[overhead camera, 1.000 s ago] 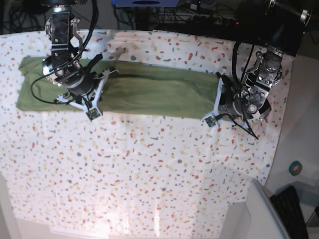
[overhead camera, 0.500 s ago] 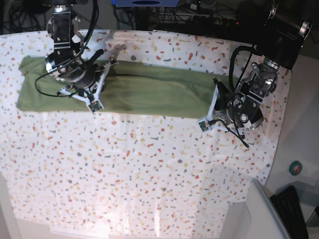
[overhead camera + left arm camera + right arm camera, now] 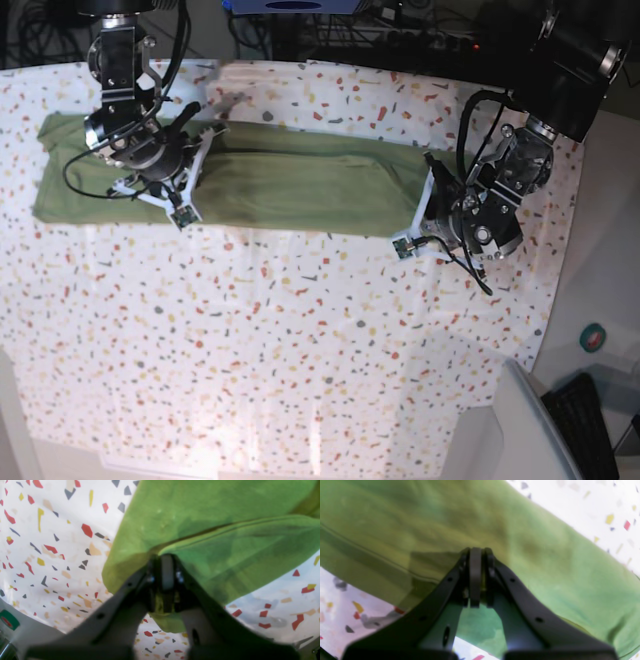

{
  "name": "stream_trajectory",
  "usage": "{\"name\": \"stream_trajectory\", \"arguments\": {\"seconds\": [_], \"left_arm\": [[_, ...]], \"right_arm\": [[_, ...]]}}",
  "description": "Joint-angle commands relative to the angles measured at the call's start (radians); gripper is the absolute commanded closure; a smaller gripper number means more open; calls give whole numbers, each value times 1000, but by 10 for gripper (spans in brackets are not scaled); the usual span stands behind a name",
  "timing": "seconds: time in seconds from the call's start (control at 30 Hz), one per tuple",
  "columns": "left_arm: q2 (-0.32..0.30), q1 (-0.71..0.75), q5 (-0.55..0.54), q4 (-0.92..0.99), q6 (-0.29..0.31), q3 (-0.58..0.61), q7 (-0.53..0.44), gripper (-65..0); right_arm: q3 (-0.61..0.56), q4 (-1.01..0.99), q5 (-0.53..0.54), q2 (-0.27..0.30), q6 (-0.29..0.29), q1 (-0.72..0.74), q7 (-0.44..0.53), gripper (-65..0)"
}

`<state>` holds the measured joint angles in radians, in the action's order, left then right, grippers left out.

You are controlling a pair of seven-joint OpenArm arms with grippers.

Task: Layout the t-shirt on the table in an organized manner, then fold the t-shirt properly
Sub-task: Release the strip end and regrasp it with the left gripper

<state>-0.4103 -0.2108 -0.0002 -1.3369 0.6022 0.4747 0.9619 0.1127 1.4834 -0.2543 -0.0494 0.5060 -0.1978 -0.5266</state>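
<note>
White cloth flecked with small angular chips of red, orange, yellow and grey covers the tabletop (image 3: 300, 340), a terrazzo-like pattern that runs flat and smooth to the edges. Across its far part lies the t-shirt (image 3: 290, 185), an olive-green band of soft matte cotton, folded lengthwise into a long strip with rounded ends and a dark crease line along its upper length.

The left hand (image 3: 432, 200) sits at one end of the strip, with the shirt stretching away from its fingertips toward the other arm. In the left wrist view, its dark grey fingers (image 3: 167, 572) stand nearly together on a bunched fold of the fabric, with green cloth showing between and below them; a stitched hem runs off diagonally just beyond the fingertips, and speckled cloth lies to both sides.

The right hand (image 3: 190, 160) rests on top of the strip, near the opposite end, with a short stretch of the shirt lying beyond it. In the right wrist view, its fingers (image 3: 475, 575) are pressed together, pinching a small ridge of the shirt. Around them, the fabric lies in broad, soft wrinkles, with a hem seam off to one side.
</note>
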Motion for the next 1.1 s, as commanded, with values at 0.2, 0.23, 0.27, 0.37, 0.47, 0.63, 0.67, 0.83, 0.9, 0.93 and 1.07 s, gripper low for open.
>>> {"name": "stream_trajectory", "arguments": {"seconds": [0.2, 0.23, 0.27, 0.37, 0.47, 0.63, 0.67, 0.83, 0.9, 0.93, 1.07], "left_arm": [[-11, -45, 6, -10, -6, -15, 1, -257], [-11, -52, 6, -11, -6, -15, 1, -276], [-11, -62, 6, -11, -6, -15, 1, -295], [-11, -77, 4, -11, -6, -15, 1, -306], [-11, -80, 4, -13, -6, -17, 1, -299], [-23, -80, 4, -14, -6, -18, 1, -298], [-34, -80, 2, -22, -6, -18, 1, -298], [-35, 0, -5, -175, 0, -166, 6, -295], [-32, 50, -4, -223, 0, -205, 4, -281], [-32, 69, -5, -227, 0, -207, 2, -248], [-28, 129, -5, -224, 0, -212, -1, 0]], "right_arm": [[-1, 15, 8, 4, -4, 7, 15, -36], [-1, 15, 8, 4, -4, 7, 15, -36], [-1, 15, 8, 4, -4, 7, 15, -36], [-1, 15, 8, 4, -4, 7, 15, -36], [-1, 16, 8, 4, -4, 7, 15, -36], [-1, 24, 8, 4, -4, 7, 15, -36], [-1, 24, 8, 4, -4, 7, 15, -36], [-1, 24, 8, 4, -4, 8, 15, -36], [-1, 24, 8, 4, -4, 8, 15, -36], [-1, 24, 8, 4, -4, 8, 15, -36], [-1, 23, 8, 4, -4, 8, 15, -36]]}}
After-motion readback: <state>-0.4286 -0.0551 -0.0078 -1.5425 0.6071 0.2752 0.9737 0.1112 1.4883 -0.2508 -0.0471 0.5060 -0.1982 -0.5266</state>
